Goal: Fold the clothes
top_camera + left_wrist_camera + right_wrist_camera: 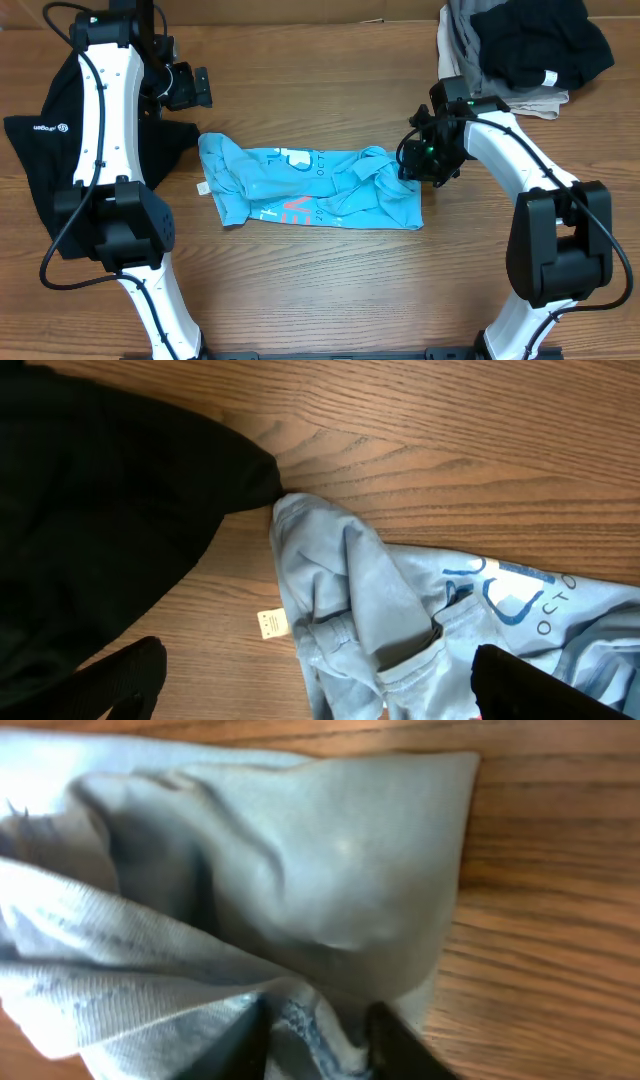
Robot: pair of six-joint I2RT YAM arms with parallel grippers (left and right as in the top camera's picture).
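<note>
The light blue T-shirt lies on the wooden table as a long crumpled band, with blue and red print facing up. My right gripper is at the shirt's right end and is closing on a bunch of its fabric; the fingers are around a fold. My left gripper is open and empty, above the table behind the shirt's left end; in its wrist view the fingers straddle the shirt's left end. A black top with a small white logo lies at the far left and touches the shirt's corner.
A pile of black and grey garments sits at the back right corner. A small white tag sticks out from the shirt's left edge and also shows in the left wrist view. Bare wood lies in front of the shirt.
</note>
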